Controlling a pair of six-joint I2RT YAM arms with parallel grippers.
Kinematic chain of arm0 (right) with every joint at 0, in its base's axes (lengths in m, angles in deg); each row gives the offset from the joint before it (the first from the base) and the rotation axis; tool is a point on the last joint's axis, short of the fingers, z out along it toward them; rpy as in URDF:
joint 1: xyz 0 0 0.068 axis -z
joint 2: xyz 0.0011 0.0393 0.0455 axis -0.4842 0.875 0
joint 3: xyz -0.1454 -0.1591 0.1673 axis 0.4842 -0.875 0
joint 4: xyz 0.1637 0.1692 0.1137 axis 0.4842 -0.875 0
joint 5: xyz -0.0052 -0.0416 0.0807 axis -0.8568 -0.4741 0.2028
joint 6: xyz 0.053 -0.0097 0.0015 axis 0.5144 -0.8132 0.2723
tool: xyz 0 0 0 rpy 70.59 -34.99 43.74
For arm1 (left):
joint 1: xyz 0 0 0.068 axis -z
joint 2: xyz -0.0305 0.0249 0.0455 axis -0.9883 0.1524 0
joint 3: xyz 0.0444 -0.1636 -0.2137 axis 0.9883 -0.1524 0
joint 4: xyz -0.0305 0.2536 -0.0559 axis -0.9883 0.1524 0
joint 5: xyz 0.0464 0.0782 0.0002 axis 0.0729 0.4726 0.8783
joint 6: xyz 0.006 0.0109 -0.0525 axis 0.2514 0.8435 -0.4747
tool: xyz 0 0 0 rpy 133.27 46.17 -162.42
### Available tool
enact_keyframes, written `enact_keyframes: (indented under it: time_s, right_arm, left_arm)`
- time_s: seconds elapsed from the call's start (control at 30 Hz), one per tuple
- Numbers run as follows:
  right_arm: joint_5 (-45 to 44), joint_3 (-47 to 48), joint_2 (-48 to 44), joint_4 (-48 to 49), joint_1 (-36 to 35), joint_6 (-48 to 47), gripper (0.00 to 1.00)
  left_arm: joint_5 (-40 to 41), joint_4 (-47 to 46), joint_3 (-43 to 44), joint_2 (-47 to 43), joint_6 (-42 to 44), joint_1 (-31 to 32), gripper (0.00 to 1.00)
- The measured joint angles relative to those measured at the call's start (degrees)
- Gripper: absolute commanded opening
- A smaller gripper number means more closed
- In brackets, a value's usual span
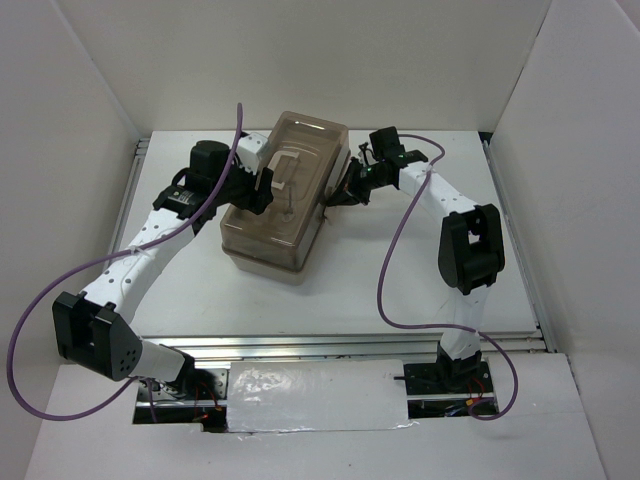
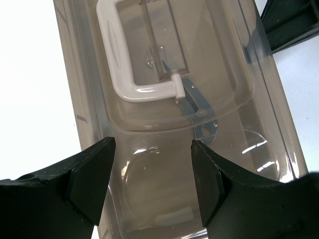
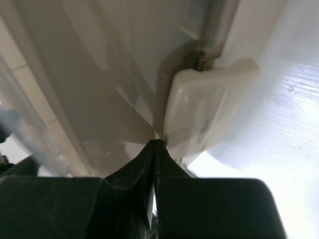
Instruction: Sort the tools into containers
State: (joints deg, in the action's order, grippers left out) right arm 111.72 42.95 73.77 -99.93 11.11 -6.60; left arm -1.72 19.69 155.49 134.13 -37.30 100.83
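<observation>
Two grippers tend a shut toolbox [image 1: 285,200].
Left gripper [image 2: 152,184] gapes over lid [image 2: 224,74]; right gripper [image 3: 156,149], clenched, probes latch [image 3: 204,109], seemingly to unclip.

The toolbox [image 1: 268,262] is showing beige beneath a translucent brownish lid [image 1: 300,150], its handle [image 2: 117,55] gleaming off-white; purple cables [image 1: 381,285] are crossing the white bench [image 1: 330,300].
</observation>
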Motion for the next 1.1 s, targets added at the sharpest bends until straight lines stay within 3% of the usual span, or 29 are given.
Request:
enact_keyframes:
  time_s: [0.2,0.4,0.53,0.6,0.73,1.0,1.1]
  right_arm:
    - [5.2,-4.9,0.1,6.0,0.4,1.2,0.01]
    - [12.2,-10.6,0.1,16.7,0.9,3.4,0.12]
    - [16.7,-14.0,0.1,23.7,1.7,5.0,0.24]
    - [18.3,-15.1,0.1,26.5,2.0,5.7,0.24]
    - [19.4,-16.6,0.0,29.8,2.5,6.4,0.28]
    - [22.0,-19.3,-1.0,35.9,3.4,7.7,0.5]
    - [21.8,-20.0,-1.5,37.1,3.6,7.4,0.5]
  left_arm:
    - [-0.9,-0.1,0.0,0.0,-0.2,-0.5,0.75]
    - [-1.8,-0.3,-1.0,0.0,-0.2,-0.5,0.74]
    - [-2.0,-0.5,-1.0,0.0,-0.2,-0.5,0.74]
    - [-2.0,-0.5,-1.0,0.0,-0.2,-0.6,0.74]
    - [-1.9,-0.8,-1.1,0.4,-0.4,-0.6,0.73]
    - [-1.9,-3.2,-1.7,0.8,-1.9,-0.7,0.73]
    - [-1.9,-3.5,-1.7,1.0,-1.9,-0.9,0.73]
